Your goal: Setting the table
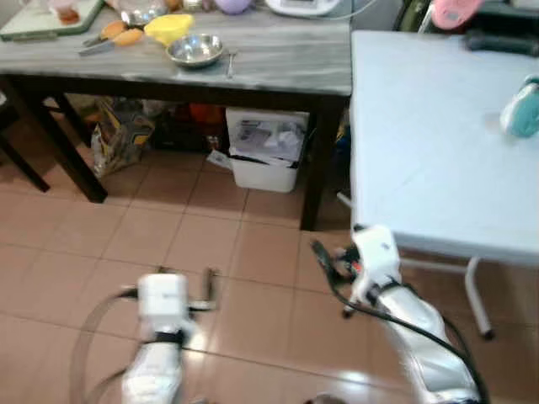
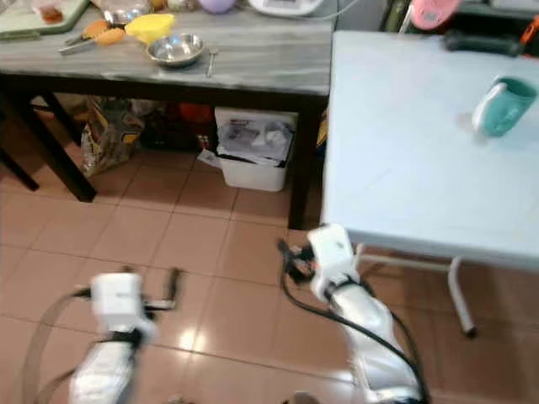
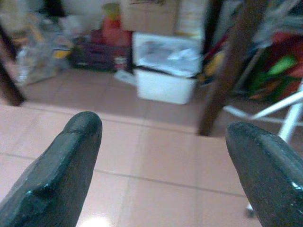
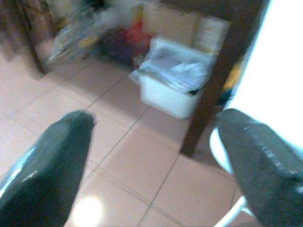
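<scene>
Grey table point(image 2: 253, 63) holds spoon point(image 2: 210, 61), long axis running front-to-back.

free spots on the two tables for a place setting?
The white table is bare across its near and middle stretch; a teal mug stands toward its far right. The grey table has room right of the steel bowl and spoon. Its far left is crowded with a yellow bowl and utensils.

Both white arms reach forward and low; the left end effector point(image 3: 161, 161) and right end effector point(image 4: 156, 161) hold their fingers spread wide, empty.
</scene>
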Available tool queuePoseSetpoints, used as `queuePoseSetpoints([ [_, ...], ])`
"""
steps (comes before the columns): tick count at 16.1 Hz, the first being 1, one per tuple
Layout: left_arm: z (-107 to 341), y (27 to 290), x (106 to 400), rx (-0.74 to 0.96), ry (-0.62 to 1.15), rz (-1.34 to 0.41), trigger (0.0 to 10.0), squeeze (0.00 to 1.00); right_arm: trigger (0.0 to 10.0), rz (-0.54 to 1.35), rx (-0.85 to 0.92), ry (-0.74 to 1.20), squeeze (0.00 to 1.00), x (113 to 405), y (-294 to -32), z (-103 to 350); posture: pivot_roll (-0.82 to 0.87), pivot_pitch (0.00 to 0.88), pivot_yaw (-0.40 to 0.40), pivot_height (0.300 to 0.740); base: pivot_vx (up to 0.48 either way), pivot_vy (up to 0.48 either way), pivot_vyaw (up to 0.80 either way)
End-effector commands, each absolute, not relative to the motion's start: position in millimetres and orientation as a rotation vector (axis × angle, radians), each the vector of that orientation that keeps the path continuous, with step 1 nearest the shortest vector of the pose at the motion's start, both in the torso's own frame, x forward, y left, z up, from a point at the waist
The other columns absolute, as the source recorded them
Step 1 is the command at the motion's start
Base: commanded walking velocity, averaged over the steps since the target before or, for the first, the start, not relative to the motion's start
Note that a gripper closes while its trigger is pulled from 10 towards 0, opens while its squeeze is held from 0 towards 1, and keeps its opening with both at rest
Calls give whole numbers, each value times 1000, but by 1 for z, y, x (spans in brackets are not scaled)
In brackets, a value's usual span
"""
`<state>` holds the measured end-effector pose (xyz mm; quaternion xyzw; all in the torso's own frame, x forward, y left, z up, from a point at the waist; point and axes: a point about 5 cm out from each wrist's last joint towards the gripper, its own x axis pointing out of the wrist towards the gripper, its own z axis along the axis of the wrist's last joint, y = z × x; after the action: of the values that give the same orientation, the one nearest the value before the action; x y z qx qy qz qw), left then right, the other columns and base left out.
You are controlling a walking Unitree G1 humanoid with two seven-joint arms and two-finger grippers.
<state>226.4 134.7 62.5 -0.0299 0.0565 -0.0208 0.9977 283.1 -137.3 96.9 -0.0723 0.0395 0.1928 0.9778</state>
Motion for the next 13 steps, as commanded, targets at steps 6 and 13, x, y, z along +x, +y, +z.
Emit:
queuePoseSetpoints([
  [6,70,147,235,-37,67,-5,10000,0,10000,298,-210,-67,0,291,-147,127,-152,162,23,740,0,-264,0],
  [13,73,166,253,44,53,100,10000,0,10000,434,-176,-138,0,317,-110,139,-155,138,72,740,0,0,0],
])
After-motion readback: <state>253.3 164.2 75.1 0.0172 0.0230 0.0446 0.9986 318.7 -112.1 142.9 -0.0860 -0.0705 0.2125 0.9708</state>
